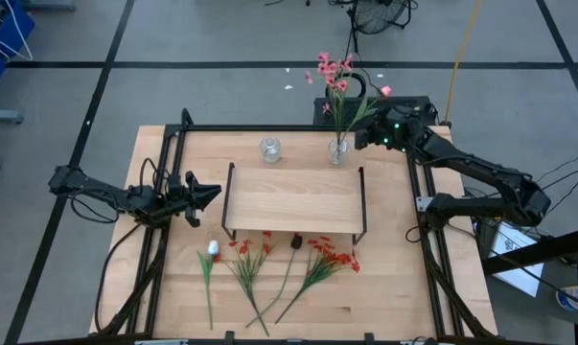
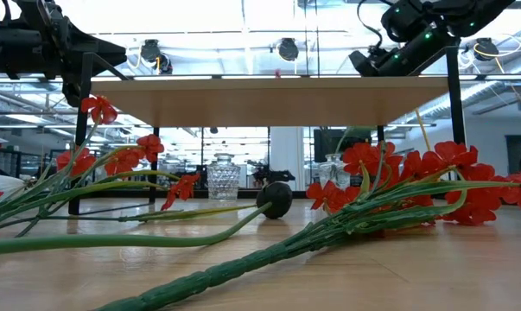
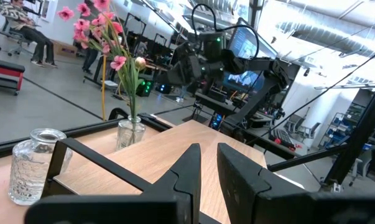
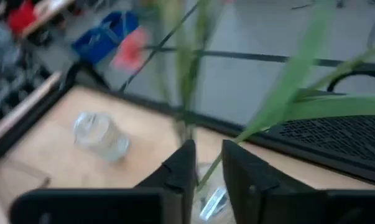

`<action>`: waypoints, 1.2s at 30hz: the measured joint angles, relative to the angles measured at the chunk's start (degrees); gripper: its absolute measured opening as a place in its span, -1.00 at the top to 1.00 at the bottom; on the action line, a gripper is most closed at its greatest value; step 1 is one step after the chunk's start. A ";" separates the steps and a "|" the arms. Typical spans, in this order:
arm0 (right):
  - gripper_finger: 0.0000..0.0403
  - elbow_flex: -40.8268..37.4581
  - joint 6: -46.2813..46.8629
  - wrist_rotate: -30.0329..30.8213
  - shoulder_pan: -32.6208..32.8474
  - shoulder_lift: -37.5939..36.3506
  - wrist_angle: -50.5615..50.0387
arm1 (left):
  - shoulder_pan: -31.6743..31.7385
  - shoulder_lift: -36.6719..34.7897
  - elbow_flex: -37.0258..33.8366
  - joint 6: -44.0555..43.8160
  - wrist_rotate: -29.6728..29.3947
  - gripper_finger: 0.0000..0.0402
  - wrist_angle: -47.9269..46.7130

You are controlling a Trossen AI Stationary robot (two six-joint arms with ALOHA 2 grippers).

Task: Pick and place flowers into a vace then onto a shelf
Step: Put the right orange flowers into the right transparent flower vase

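**Pink stems in the far vase, right jaws at their leaves**

Nearest, four flowers (image 1: 269, 261) lie loose on the counter (image 1: 389, 287): a white bud, red sprays and a dark bud. Behind them stands the shelf (image 1: 293, 198), bare. The left jaws (image 1: 212, 193) hover by its left end, fingers slightly parted, holding nothing. Beyond it stand an empty glass vase (image 1: 269, 149) and another vase (image 1: 338, 149) holding pink flowers (image 1: 334, 75). The right jaws (image 1: 362, 140) sit just beside that vase, narrowly parted around a green leaf.
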 joint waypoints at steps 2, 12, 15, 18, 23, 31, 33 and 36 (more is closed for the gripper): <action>0.49 0.00 2.70 -0.81 -2.42 -0.74 -0.04 | 0.00 -0.01 0.01 0.00 0.01 0.71 0.00; -0.06 -1.73 11.67 -10.43 -12.83 -1.07 4.57 | 0.00 -0.01 0.01 0.00 0.00 0.71 0.00; -0.14 -4.89 14.20 -17.28 -13.34 -1.07 13.80 | 0.00 0.00 0.01 0.01 0.00 0.71 0.00; -0.17 -6.88 17.20 -24.00 -12.76 -1.08 22.68 | 0.00 0.00 0.02 0.00 0.00 0.71 0.00; -0.13 -7.09 20.32 -29.13 -10.64 -3.33 29.71 | 0.01 -0.01 0.01 0.02 0.00 0.71 -0.01; -0.02 -3.90 24.84 -26.93 0.93 -10.52 27.89 | 0.00 -0.01 0.02 0.00 0.00 0.71 -0.01; -0.01 -3.29 24.80 -23.57 5.20 -11.76 23.61 | 0.00 -0.02 0.02 0.01 0.01 0.71 -0.01; -0.01 -2.43 24.76 -18.77 12.46 -12.41 20.32 | 0.00 0.00 0.01 0.01 0.01 0.71 -0.02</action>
